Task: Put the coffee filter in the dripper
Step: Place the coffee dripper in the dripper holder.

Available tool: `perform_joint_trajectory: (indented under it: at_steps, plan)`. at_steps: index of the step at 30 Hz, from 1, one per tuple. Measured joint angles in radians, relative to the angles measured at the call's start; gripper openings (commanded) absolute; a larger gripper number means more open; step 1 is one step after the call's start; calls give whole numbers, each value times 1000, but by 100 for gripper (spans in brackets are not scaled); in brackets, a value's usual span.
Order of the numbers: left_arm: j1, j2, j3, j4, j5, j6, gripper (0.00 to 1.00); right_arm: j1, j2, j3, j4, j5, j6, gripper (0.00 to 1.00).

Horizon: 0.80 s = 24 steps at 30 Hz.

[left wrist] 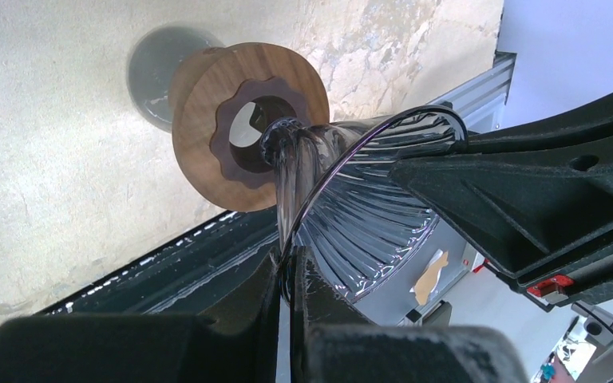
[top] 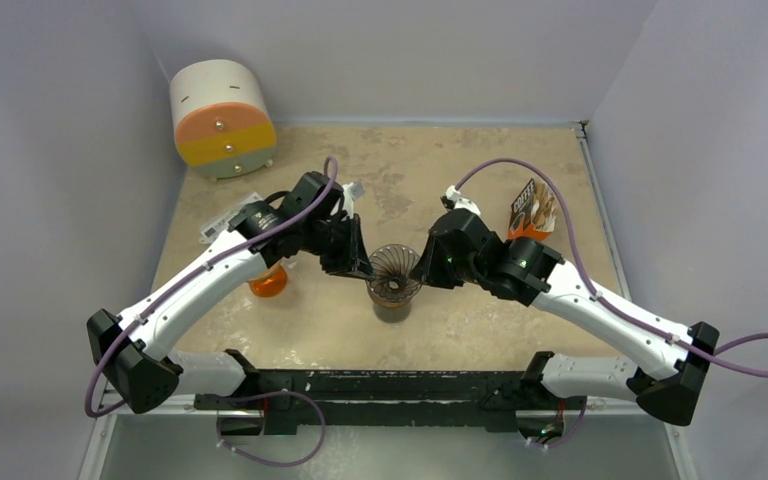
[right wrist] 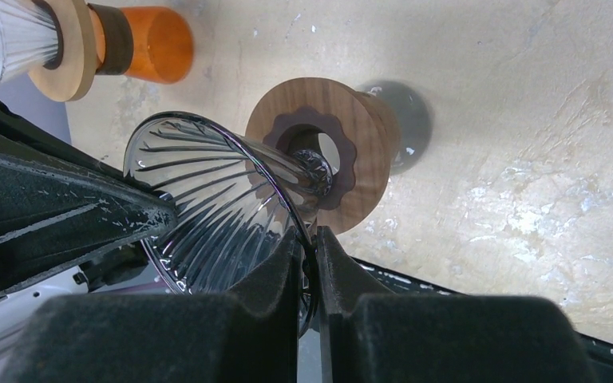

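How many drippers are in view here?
2. A glass dripper at centre, rim pinched by the left end effector and right end effector; an orange-based one beside it, partly under the left arm.

Seeing dripper mid-table in wooden collar; left gripper on left rim, right gripper opposite; drum back-left.

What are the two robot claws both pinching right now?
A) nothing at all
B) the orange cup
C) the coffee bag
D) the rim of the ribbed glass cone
D: the left gripper and the right gripper are each shut on the rim of the glass dripper, from opposite sides.
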<state>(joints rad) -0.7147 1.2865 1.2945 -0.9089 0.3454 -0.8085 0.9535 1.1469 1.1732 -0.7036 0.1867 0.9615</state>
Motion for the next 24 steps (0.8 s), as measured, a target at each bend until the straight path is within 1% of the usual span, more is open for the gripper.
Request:
perform_joint_trajectory:
  at_steps: [24]
  plan:
    - [0, 38, 0, -43, -35, 25, 0, 0, 60, -1, 0, -21, 7, 0]
